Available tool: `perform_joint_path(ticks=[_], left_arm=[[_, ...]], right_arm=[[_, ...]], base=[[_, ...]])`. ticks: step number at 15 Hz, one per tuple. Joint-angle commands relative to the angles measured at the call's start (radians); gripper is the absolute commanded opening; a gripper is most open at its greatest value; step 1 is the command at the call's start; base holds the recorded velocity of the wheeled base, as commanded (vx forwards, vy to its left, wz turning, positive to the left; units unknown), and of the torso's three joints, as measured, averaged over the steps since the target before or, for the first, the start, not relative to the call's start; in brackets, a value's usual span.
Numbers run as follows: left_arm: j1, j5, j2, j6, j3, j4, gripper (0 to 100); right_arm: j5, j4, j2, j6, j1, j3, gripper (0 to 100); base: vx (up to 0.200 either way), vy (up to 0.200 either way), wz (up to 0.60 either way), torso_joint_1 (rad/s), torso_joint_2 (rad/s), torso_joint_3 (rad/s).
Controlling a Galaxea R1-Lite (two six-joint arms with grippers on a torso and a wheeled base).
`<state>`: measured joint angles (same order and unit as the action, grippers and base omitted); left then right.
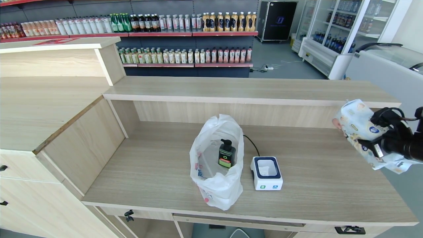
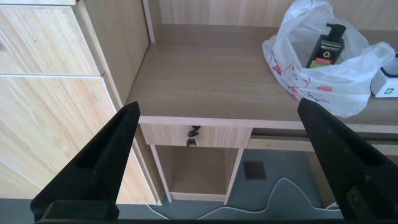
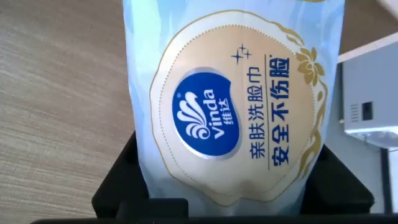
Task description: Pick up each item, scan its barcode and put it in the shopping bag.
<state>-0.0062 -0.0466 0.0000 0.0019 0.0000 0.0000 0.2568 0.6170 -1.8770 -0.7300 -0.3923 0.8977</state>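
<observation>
Bottle (image 1: 227,155) base seemingly behind bag (image 1: 214,193) wall — pack (image 3: 233,124) cropped at edge.

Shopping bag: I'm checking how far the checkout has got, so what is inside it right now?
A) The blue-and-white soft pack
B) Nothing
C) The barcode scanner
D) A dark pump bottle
D: a dark pump bottle stands upright inside the white shopping bag, while the soft pack is held by the right gripper off to the side and the scanner sits on the counter beside the bag.
</observation>
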Motion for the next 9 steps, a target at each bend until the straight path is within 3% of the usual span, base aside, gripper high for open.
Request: perform_joint_path(ticks=[1,4,5,9], left_arm=[[0.0,-0.001,0.002,0.001,0.0,0.0,100],[0.0,-0.001,0.002,0.001,0.0,0.0,100],[0.0,0.001,0.002,0.001,0.0,0.0,100],[0.0,0.001,0.002,0.001,0.0,0.0,100]], right_arm=[[0.113,0.07,0.504,-0.235,0.009,-0.2,0],[0.308,0.067,0.704,-0.552,0.121,-0.281,0],[0.369,0.073,0.734,-0.779,0.239,-0.279,0],[0.366,0.161,0.768,-1.307,0.564,-0.289,0]], base=[[0.0,0.0,0.0,0.0,0.0,0.0],[0.0,0.0,0.0,0.0,0.0,0.0],[0.0,0.0,0.0,0.0,0.0,0.0],[0.0,0.0,0.0,0.0,0.0,0.0]])
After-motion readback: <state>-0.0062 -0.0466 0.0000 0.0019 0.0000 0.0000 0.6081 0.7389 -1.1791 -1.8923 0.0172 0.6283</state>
